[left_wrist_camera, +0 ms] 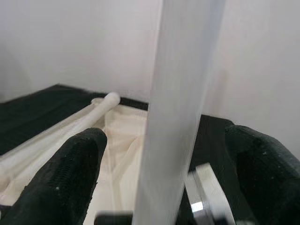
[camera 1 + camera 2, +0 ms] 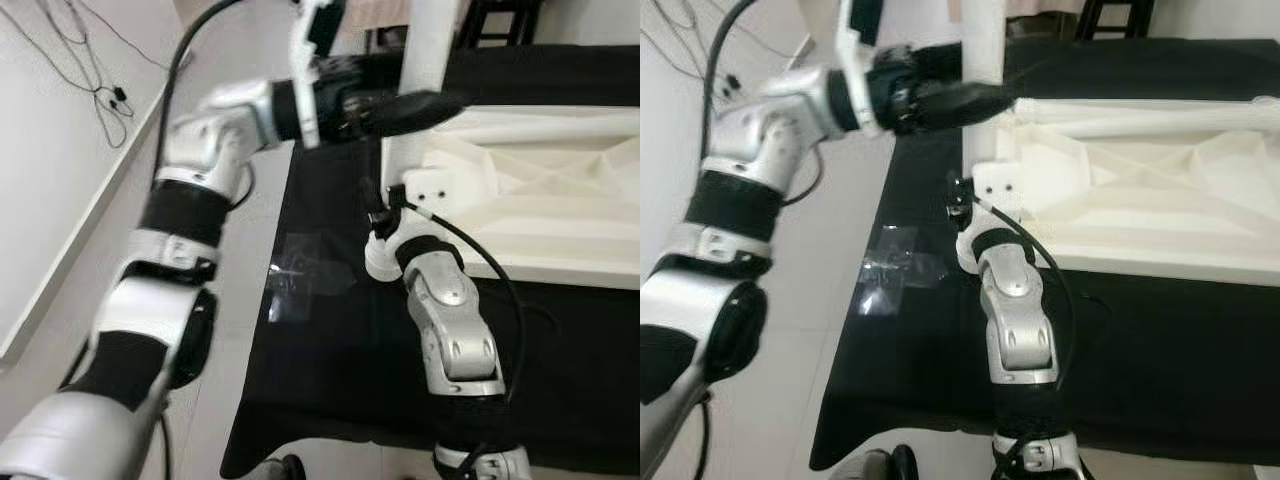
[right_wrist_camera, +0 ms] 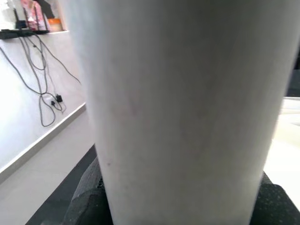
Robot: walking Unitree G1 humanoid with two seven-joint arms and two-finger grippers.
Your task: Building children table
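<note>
Item, left to right, as recorded.

1. Dark wall cables [image 2: 105,95]: hung on the wall left of the floor strip, well apart from the work.

2. Left hand [image 2: 420,108]: reached across from the left at the height of the leg's middle. In the left wrist view its black fingers [image 1: 61,183] stood spread on either side of the leg, not visibly pressing it.

3. Clear plastic wrapper [image 2: 300,275]: lay flat on the black-covered worktop [image 2: 330,390], near its left edge.

4. White round plastic table leg [image 2: 425,50]: stood upright at the near-left corner of the tabletop, long axis vertical.

5. Right hand [image 2: 385,205]: was low at the foot of the leg, just beside the corner socket. Whether its fingers were apart or closed could not be told; the right wrist view showed the leg close against the camera.

6. Upturned white plastic tabletop [image 2: 540,200]: lay underside up toward the worktop's far-right corner, a second white leg [image 2: 1140,125] lying along its far edge.

Judgement: the leg lay straight ahead between the left fingers; a squeeze would take it, and seating depends on keeping it vertical.
</note>
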